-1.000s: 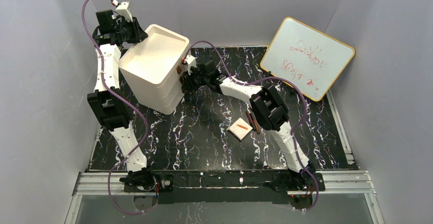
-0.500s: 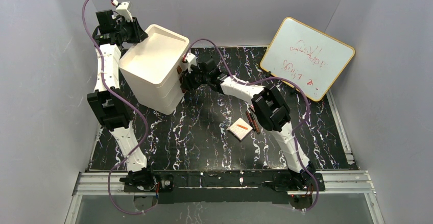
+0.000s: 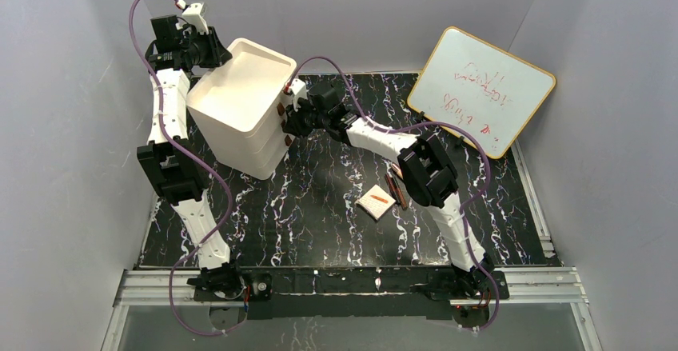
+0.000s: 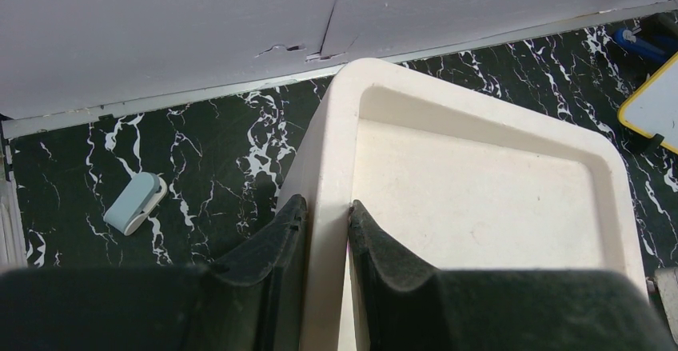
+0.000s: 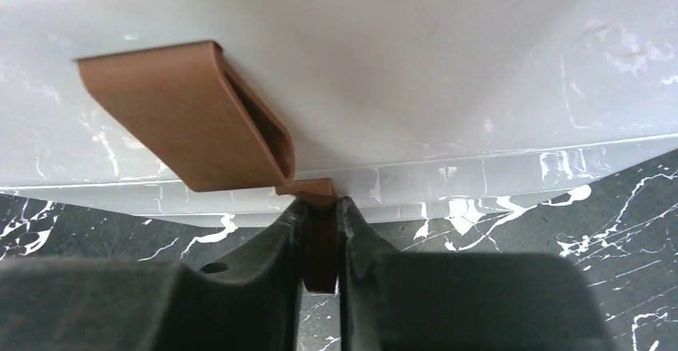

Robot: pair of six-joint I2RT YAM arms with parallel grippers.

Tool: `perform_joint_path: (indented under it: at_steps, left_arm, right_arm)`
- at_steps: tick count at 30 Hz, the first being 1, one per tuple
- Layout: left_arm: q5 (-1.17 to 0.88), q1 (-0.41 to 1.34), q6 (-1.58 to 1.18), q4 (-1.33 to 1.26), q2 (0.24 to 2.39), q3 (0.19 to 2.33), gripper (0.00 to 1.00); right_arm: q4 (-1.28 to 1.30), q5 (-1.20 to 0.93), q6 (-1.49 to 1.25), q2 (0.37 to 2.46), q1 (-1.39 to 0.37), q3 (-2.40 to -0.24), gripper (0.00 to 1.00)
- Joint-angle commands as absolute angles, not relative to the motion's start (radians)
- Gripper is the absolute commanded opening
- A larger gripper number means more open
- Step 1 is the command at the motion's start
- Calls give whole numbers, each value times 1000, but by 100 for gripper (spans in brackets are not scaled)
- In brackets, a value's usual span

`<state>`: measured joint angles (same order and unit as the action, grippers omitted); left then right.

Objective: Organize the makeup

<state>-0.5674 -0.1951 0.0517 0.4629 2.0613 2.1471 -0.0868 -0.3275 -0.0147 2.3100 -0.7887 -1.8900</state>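
Observation:
The makeup in view is a white square pad with an orange mark (image 3: 376,201) and thin brown and red sticks (image 3: 394,189) beside it, lying on the black marble mat under the right arm. My left gripper (image 4: 326,207) (image 3: 214,51) is shut on the back rim of the cream drawer box (image 4: 480,199) (image 3: 240,107). My right gripper (image 5: 320,205) (image 3: 289,117) is shut on a brown knob (image 5: 321,243) on the box's front (image 5: 400,47). A second brown knob (image 5: 192,127) sits just above it.
A yellow-framed whiteboard (image 3: 482,89) leans at the back right. A small light-blue object (image 4: 136,203) lies on the mat to the left of the box. Grey walls close in on both sides, and the metal rail (image 3: 352,283) runs along the near edge.
The right gripper has shifted slightly up and back along the box's front and now pinches a knob. The left arm and the box have not moved.

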Motion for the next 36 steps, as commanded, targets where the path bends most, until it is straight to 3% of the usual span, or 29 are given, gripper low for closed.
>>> perform_joint_path:
  at_steps: [1,4,13,25,36]
  left_arm:
    - [-603,-140,33,638,2036,2117,0]
    - [-605,-140,32,638,2037,2115,0]
    - [-597,-140,40,638,2035,2106,0]
    - [-600,-137,44,638,2050,2105,0]
    - [-606,-135,54,638,2057,2103,0]
  right_arm:
    - [-156,-307,-2,2248,-793,-1916,17]
    - [-151,-294,-2,2242,-794,-1915,1]
    - [-115,-231,58,2159,-792,-1803,1]
    - [-167,-87,101,1828,-769,-1311,1]
    - [-114,8,89,1710,-743,-1163,1]
